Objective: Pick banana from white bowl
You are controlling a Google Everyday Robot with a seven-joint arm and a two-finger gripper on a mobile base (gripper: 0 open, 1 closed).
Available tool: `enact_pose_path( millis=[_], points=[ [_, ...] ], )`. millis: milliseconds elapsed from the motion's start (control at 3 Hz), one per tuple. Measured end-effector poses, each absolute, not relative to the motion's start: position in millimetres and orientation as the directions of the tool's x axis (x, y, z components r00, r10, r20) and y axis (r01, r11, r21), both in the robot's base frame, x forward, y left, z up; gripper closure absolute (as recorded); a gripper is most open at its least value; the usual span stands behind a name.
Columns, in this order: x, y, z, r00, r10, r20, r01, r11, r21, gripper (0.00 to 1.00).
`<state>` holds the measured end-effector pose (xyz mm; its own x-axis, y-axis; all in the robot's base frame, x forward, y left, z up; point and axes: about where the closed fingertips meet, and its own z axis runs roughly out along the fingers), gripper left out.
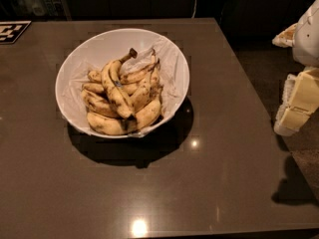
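The white bowl point(107, 41) stands on the dark table, left of centre, lined with a thin white sheet. It holds several spotted bananas. The banana point(113, 83) lies on top of the pile. It is long and curved, its dark stem points up and to the right, and a small blue sticker sits near its middle. My gripper point(294, 111), white and pale yellow, hangs at the far right of the view. It is beyond the table's right edge, well apart from the bowl, and holds nothing that shows.
The dark brown table point(209, 183) has a glossy top with light reflections near its front. A black-and-white checker tag point(12, 31) lies at its far left corner. The table's right edge runs diagonally, with dark floor point(299, 173) beyond it. Dark cabinets stand behind.
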<state>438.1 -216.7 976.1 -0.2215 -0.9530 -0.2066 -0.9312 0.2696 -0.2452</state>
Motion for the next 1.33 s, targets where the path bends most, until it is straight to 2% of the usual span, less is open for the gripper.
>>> enact_pose_path(
  millis=[333,1000,1333],
  points=[
    [436,-212,981,-0.227,-0.953,-0.2,-0.926,0.275,-0.26,0.0],
    [408,-154,1008,-0.158,-0.972,-0.176,-0.943,0.201,-0.266,0.0],
    [406,-152,1009,-0.152,-0.973,-0.175,-0.944,0.195,-0.267,0.0]
  ],
)
